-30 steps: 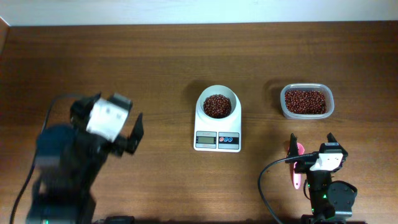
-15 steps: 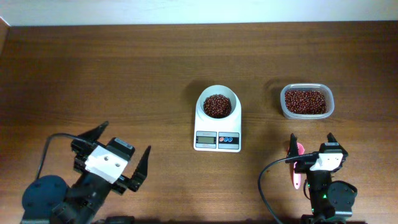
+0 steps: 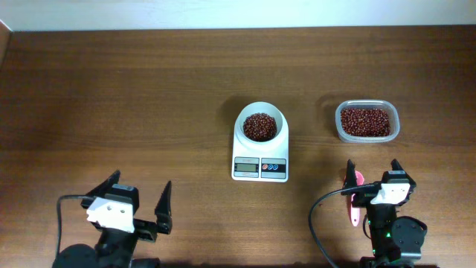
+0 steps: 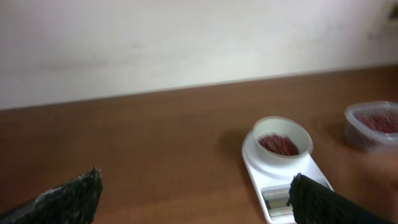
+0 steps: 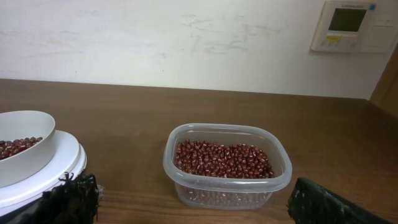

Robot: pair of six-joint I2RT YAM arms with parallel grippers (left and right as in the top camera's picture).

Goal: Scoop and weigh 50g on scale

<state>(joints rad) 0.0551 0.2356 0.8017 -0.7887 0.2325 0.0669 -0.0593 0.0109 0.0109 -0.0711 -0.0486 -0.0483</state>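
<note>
Seen from above, the scale (image 3: 259, 154) sits at the centre of the frame, and its bowl (image 3: 259, 106) holds red beans. A bean container (image 3: 366, 103) is to its right. The left gripper (image 3: 139, 190), lower left, and the right gripper (image 3: 372, 165), lower right, both have their jaws apart and empty. A pink scoop (image 3: 355, 199) lies beside the right one.

Overhead top-down; low wrist views, left toward the scale (image 3: 259, 169), right toward the bean container.

Left arm (image 3: 119, 237), right arm (image 3: 394, 232): black, white wrist housings (image 3: 111, 211), looping black cables (image 3: 311, 220), 2 tapered jaws each.
</note>
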